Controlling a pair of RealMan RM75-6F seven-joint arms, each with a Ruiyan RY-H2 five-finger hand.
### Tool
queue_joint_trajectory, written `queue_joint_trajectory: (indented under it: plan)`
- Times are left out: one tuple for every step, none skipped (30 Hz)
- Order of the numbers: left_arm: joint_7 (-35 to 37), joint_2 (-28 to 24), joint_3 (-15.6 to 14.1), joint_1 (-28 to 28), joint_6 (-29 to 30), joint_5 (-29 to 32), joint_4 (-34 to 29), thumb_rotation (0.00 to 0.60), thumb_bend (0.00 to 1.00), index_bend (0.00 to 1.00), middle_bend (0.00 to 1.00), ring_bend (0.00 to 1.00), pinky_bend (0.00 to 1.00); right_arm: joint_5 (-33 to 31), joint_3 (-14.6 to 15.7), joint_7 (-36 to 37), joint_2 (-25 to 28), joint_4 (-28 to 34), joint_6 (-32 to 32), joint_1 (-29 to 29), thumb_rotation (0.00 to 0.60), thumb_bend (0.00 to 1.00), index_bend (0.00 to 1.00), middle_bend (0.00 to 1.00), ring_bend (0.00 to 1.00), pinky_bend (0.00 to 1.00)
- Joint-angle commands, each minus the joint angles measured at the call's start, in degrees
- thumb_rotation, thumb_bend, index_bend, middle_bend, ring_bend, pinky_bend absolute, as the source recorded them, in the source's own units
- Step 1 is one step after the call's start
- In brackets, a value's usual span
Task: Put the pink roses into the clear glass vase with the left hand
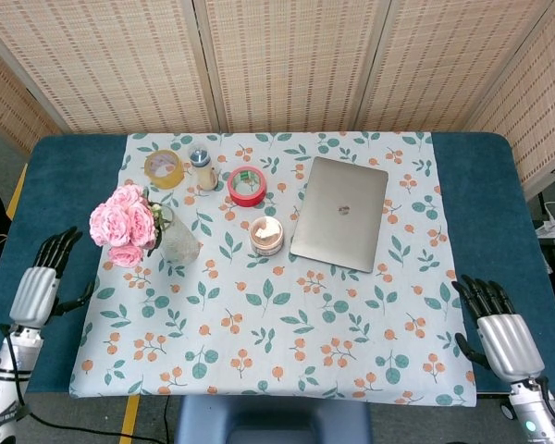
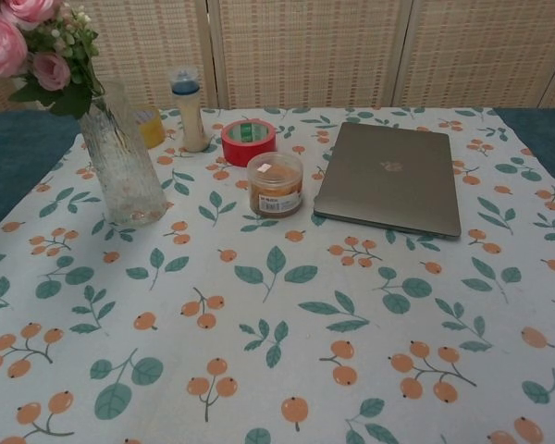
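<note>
The pink roses (image 1: 122, 225) stand in the clear glass vase (image 2: 122, 165); the released left hand (image 1: 39, 281) lies well left of it. Top-heavy blooms could tip it.

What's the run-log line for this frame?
roses: in vase, upright | left hand: open, off the cloth, holds nothing | right hand: open, idle at table edge | task: looks done
</note>
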State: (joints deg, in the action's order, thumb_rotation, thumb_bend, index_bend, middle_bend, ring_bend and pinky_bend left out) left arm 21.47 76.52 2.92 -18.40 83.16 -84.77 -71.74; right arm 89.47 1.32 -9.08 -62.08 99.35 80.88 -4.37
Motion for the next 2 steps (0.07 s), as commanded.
queue_joint_trajectory:
  plan:
    - [-14.6,1.0,-4.8,6.1,3.6,-0.7,0.5,0.571,0.42,0.00,0.00,0.00,0.03,-0.2,-0.1,-0.9,-0.4,-0.1,-0.1,0.0,0.600,0.31,0.00,0.00,0.00,0.00]
    - [-20.4,1.1,-5.1,6.9,3.6,0.0,-0.3,0.572,0.42,0.00,0.00,0.00,0.03,-0.4,-0.1,-1.4,-0.6,-0.1,-0.1,0.0,0.600,0.31,0.00,0.00,0.00,0.00]
